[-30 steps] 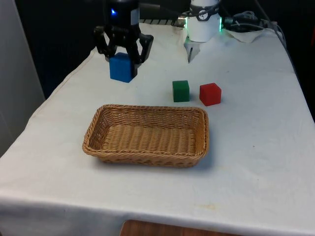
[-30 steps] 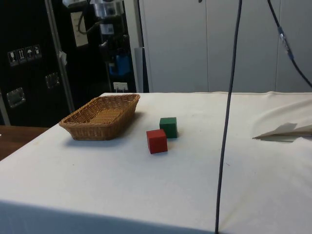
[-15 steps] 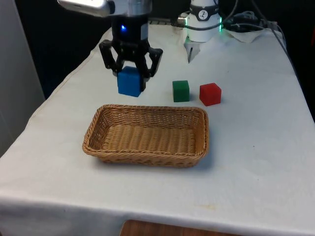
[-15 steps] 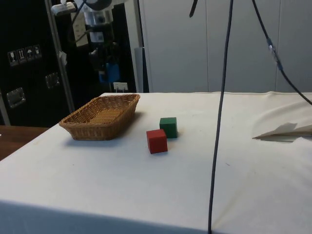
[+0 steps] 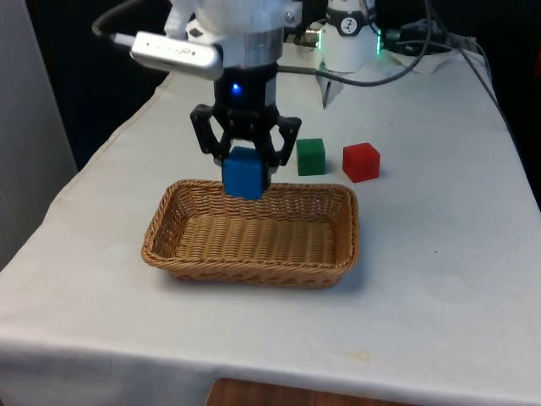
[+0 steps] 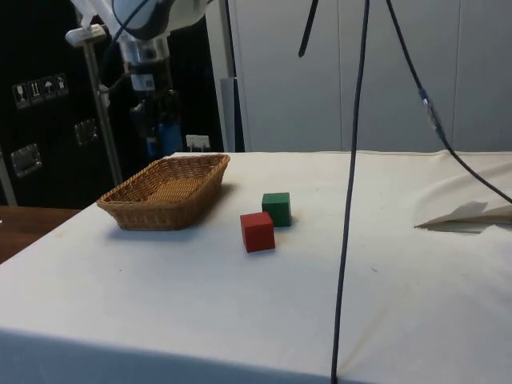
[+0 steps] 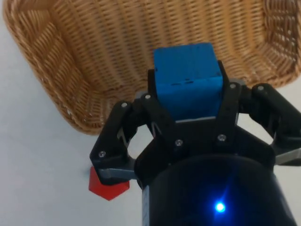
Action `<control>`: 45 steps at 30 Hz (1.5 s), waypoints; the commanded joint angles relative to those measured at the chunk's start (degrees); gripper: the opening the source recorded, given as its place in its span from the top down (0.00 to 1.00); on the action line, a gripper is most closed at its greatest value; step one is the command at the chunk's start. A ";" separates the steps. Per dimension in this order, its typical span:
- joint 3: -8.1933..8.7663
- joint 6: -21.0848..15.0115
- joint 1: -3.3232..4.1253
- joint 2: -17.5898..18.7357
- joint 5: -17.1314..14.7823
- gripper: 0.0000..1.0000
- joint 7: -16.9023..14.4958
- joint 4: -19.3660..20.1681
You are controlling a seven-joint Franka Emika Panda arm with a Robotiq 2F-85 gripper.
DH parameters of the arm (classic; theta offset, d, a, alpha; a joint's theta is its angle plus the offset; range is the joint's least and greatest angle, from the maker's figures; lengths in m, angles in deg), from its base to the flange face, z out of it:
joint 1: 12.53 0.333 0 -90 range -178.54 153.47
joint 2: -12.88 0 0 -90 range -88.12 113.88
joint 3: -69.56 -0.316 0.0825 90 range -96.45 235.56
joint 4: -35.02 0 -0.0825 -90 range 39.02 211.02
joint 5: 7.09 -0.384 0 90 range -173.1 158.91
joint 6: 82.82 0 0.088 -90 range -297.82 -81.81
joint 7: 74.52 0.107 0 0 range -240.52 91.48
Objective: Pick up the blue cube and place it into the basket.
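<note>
Jaws of the gripper [image 5: 246, 169] are closed on the blue cube [image 5: 244, 172], which hangs in the air above the inside of the basket [image 5: 161, 227]. In the wrist view the cube is over the basket's inside, not its edge. If released now, I judge it would drop into the basket, with the green cube [image 5: 310, 156] and red cube [image 5: 361, 161] just beyond.
</note>
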 commanded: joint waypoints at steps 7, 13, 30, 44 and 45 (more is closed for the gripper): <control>0.00 0.40 -0.17 3.21 -2.35 1.00 -1.60 -3.50; -0.52 1.38 -0.74 5.56 -4.47 1.00 -3.32 -5.90; -0.46 1.38 -0.92 8.59 -8.71 1.00 -7.51 -6.19; -0.29 1.60 -0.97 11.86 -10.83 1.00 -9.00 -8.02; -0.23 1.60 -0.92 11.92 -10.83 1.00 -9.00 -8.14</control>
